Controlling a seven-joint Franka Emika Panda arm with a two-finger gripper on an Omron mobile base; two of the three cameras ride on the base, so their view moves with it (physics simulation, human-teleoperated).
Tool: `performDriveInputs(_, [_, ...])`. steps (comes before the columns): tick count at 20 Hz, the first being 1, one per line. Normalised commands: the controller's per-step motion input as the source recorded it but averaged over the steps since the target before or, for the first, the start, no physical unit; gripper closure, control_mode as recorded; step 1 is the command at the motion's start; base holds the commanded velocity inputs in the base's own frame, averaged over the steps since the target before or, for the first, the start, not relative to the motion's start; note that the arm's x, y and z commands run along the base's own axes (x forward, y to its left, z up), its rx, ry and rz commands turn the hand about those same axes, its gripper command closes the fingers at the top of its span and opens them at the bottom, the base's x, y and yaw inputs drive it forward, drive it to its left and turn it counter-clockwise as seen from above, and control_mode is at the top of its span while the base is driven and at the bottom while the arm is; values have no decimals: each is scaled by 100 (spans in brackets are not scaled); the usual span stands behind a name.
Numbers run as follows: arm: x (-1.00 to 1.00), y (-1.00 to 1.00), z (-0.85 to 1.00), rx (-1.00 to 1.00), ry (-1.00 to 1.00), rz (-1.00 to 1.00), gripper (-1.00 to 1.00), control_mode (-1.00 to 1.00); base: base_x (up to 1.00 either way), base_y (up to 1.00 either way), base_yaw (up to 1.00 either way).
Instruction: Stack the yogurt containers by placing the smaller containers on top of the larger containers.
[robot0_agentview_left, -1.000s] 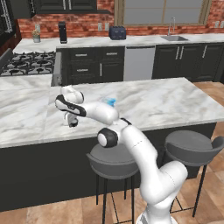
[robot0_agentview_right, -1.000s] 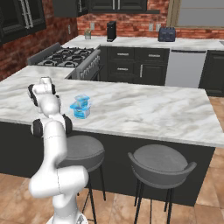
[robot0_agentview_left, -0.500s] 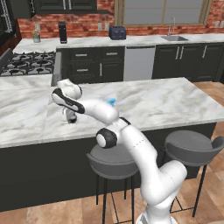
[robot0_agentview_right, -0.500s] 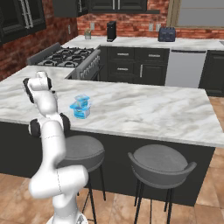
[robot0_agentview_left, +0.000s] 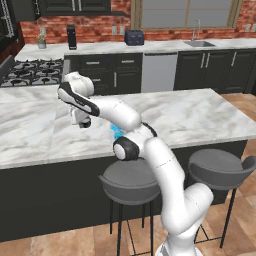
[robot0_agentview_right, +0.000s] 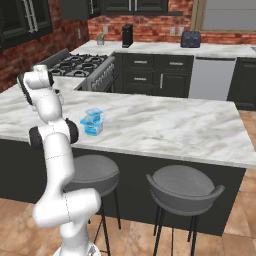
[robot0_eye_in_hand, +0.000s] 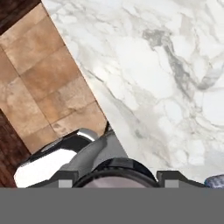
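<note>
The yogurt tubs (robot0_agentview_right: 92, 122) stood clustered near the marble tabletop's (robot0_agentview_right: 165, 125) front edge, beside the arm. The pincer (robot0_agentview_left: 81, 120) hung over the tabletop well left of them; its opening could not be told.

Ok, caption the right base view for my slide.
White robot arm raised over the grey-veined marble island counter, beside stacked light-blue yogurt containers, two grey stools in front.

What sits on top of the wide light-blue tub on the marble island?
A clear-and-blue cup sits stacked on the wide squarish light-blue tub.
</note>
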Motion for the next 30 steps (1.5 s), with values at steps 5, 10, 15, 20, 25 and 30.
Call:
performDriveInputs(5, [-93,-86,35,10,-19,-16,100,-100,0,0,0])
performDriveInputs(10, [-95,-99,36,19,-20,-17,100,-100,0,0,0])
performDriveInputs(15, [-90,-100,7,25,-26,-16,100,-100,0,0,0])
performDriveInputs(20, [-75,-84,4,20,-23,-16,100,-100,0,0,0])
performDriveInputs(25, [-23,-35,50,5,-15,-22,100,-100,0,0,0])
performDriveInputs(30, [14,-18,79,0,0,-26,100,-100,0,0,0])
